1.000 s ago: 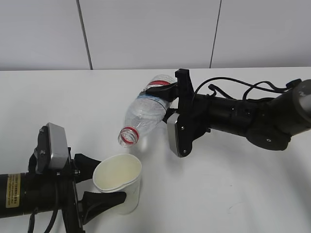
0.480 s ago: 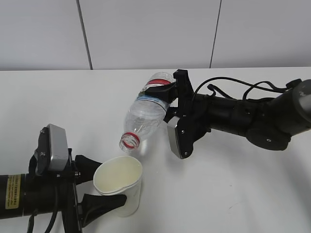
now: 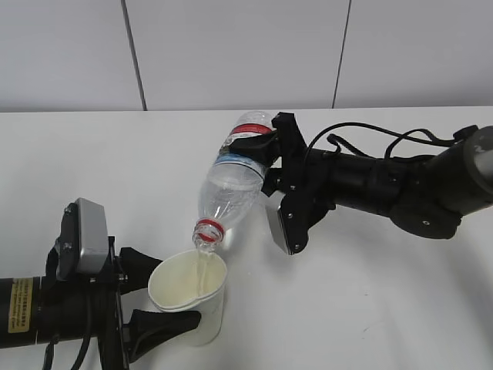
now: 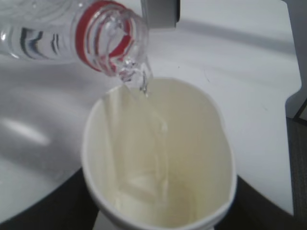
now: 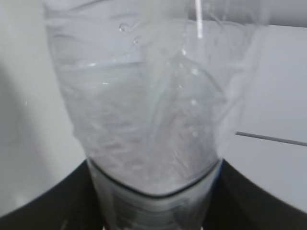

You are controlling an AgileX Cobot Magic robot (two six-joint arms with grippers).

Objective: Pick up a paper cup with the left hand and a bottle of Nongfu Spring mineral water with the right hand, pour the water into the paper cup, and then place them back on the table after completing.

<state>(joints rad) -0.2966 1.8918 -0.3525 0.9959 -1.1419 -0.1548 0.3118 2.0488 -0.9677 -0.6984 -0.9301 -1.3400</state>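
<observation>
My left gripper is shut on a white paper cup, held low at the front left. The cup fills the left wrist view, its rim squeezed oval. My right gripper is shut on a clear water bottle with a red neck ring, tilted mouth-down to the left. The open mouth sits just above the cup's rim. A thin stream of clear water runs from it into the cup. The bottle's body fills the right wrist view.
The white table spreads around both arms. A grey panelled wall stands behind its far edge. The right arm's loose black cables arch over its body.
The bottle has tipped steeper and its mouth has come down to the cup's rim. Water now pours into the cup. The cup has stayed almost in place.
</observation>
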